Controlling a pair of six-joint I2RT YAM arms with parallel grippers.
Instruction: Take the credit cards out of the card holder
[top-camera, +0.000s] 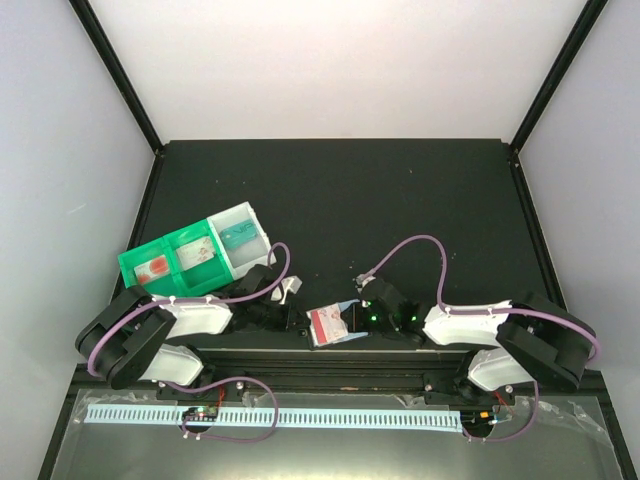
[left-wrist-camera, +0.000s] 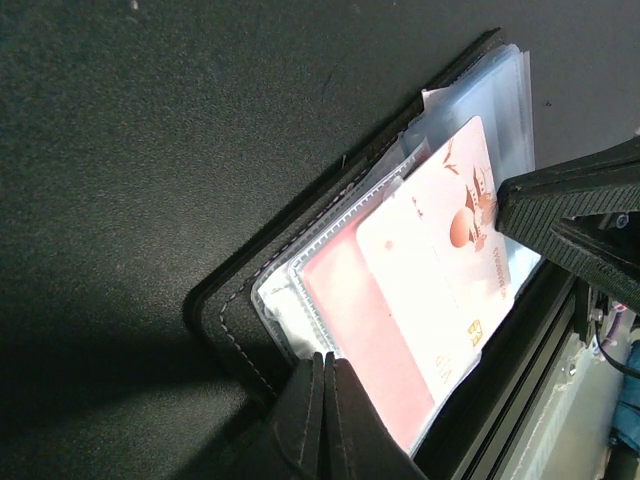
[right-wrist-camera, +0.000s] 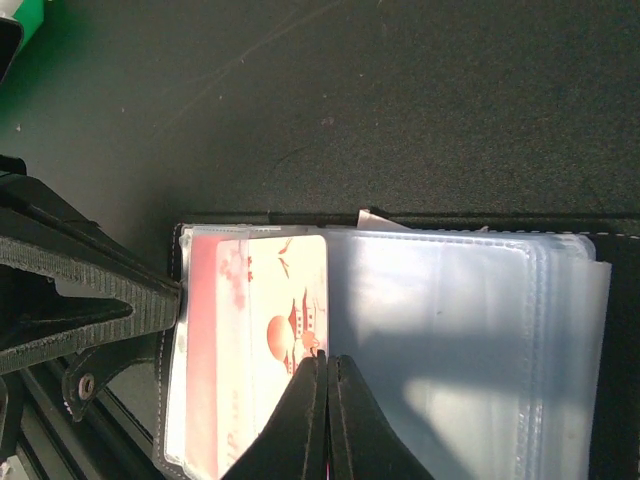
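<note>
Setting: matte black table top (top-camera: 420, 200) closed in by white walls (top-camera: 300, 60) and black corner posts
Card holder, place: small flat folding wallet with a dark stitched cover (top-camera: 333, 326) (left-wrist-camera: 228, 300) (right-wrist-camera: 460, 340), lying open at the near edge of the table, between the two gripper tips
Card holder, look: black outer cover with pale stitching along the rim; inside it is a stack of clear, slightly cloudy plastic sleeves (left-wrist-camera: 490, 90) that fan out past one another at the edges
Cards: a white-and-pink card printed with a red pavilion (left-wrist-camera: 430, 290) (right-wrist-camera: 285, 300) sits on top, overlapping a plain red card (left-wrist-camera: 350, 330) (right-wrist-camera: 208, 330) beneath it; both are on the half nearer the left arm
Left gripper: (top-camera: 301, 322) (left-wrist-camera: 323, 365) (right-wrist-camera: 178, 290) fingers pressed together, tips against the holder's outer edge by the red card; whether any edge is pinched between them cannot be told
Right gripper: (top-camera: 358, 318) (left-wrist-camera: 502, 210) (right-wrist-camera: 323, 360) fingers pressed together, tips on the long edge of the pavilion card, by the fold; a pinch on the card cannot be told
Other: green-and-clear plastic compartment tray (top-camera: 130, 265) on the table's left side, beyond the left arm, well apart from the holder
</note>
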